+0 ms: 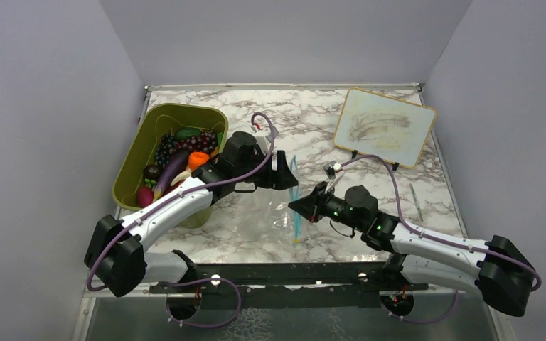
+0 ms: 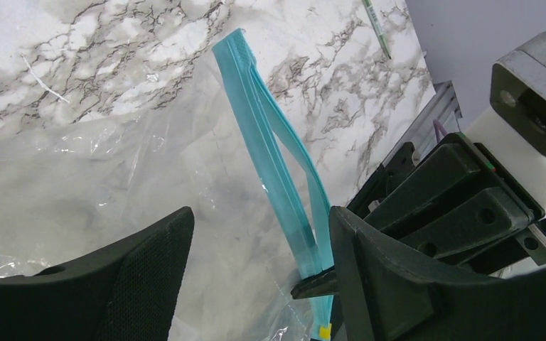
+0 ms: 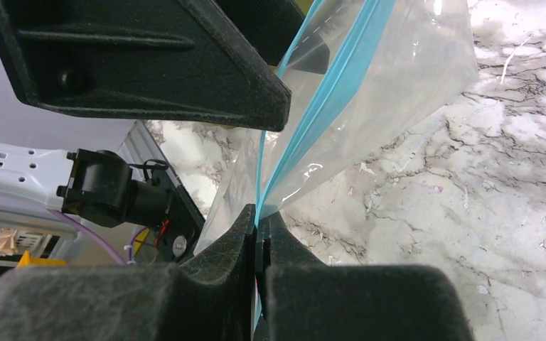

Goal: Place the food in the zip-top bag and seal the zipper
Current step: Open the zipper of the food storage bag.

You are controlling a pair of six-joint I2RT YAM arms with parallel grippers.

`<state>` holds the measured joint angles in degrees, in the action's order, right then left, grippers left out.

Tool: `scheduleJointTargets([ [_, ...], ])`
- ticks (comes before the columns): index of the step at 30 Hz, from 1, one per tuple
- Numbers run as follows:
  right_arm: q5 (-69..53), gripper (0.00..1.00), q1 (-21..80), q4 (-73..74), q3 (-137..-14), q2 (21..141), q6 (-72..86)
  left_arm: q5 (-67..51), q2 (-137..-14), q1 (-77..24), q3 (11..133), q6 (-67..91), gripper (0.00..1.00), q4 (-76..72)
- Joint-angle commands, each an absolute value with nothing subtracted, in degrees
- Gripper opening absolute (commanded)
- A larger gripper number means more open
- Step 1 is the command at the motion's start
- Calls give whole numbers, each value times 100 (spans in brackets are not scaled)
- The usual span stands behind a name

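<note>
The clear zip-top bag [image 1: 274, 213] lies on the marble table between the arms, its teal zipper [image 1: 295, 202] lifted on edge. My right gripper [image 1: 301, 206] is shut on the zipper near its middle; in the right wrist view [image 3: 259, 222] the strip [image 3: 327, 92] runs up out of the closed jaws. My left gripper [image 1: 284, 172] is open just beyond it. In the left wrist view [image 2: 259, 220] the zipper [image 2: 270, 156] stands between the spread fingers, close to the right one. The food [image 1: 178, 158], grapes and orange, red and purple pieces, sits in the olive-green tub [image 1: 138, 142].
A framed whiteboard [image 1: 384, 126] lies at the back right, with a pen [image 1: 414, 201] near the right edge. The tub stands against the left wall. Grey walls close in the table on three sides.
</note>
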<state>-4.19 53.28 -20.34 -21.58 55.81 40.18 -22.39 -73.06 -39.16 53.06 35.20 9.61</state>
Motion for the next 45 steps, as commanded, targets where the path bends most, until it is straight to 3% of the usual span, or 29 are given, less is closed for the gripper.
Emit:
scheduleJointTargets([
  [1,-513,2,5361,-2238,-2264,5618,3885,-2126,-7437,-3999,5498,3420,68,978],
  [3,-489,2,5361,-2176,-2288,5601,3884,-2099,-7468,-4007,5502,3413,61,1012],
  [5,-456,3,5357,-2078,-2314,5571,3897,-2023,-7452,-4008,5511,3395,45,1062],
  [9,-281,19,5361,-1654,-2417,5389,4011,-1979,-7366,-4014,5519,3334,10,1141],
  [11,-142,24,5357,-1440,-2442,5243,4117,-1999,-7305,-4015,5492,3336,0,1158],
  [17,419,27,5361,-727,-2575,4927,4688,-2050,-7063,-4017,5381,3410,0,1153],
  [22,704,21,5360,-554,-2607,4918,4849,-2192,-6918,-4017,5403,3481,0,1148],
  [28,1245,2,5361,-213,-2590,4957,4654,-2227,-6754,-4014,5553,3447,0,1285],
  [35,2010,2,5361,337,-2616,4409,4355,-1928,-6416,-4008,5909,3122,6,1855],
  [40,2099,2,5361,425,-2785,4094,3741,-2516,-6365,-4008,5990,3392,10,1688],
  [42,2161,2,5361,702,-3006,4049,3586,-2991,-6407,-4008,5987,3591,19,1431],
  [45,2271,2,5361,1195,-3423,4003,3315,-3519,-6498,-4008,5996,3791,43,1054],
])
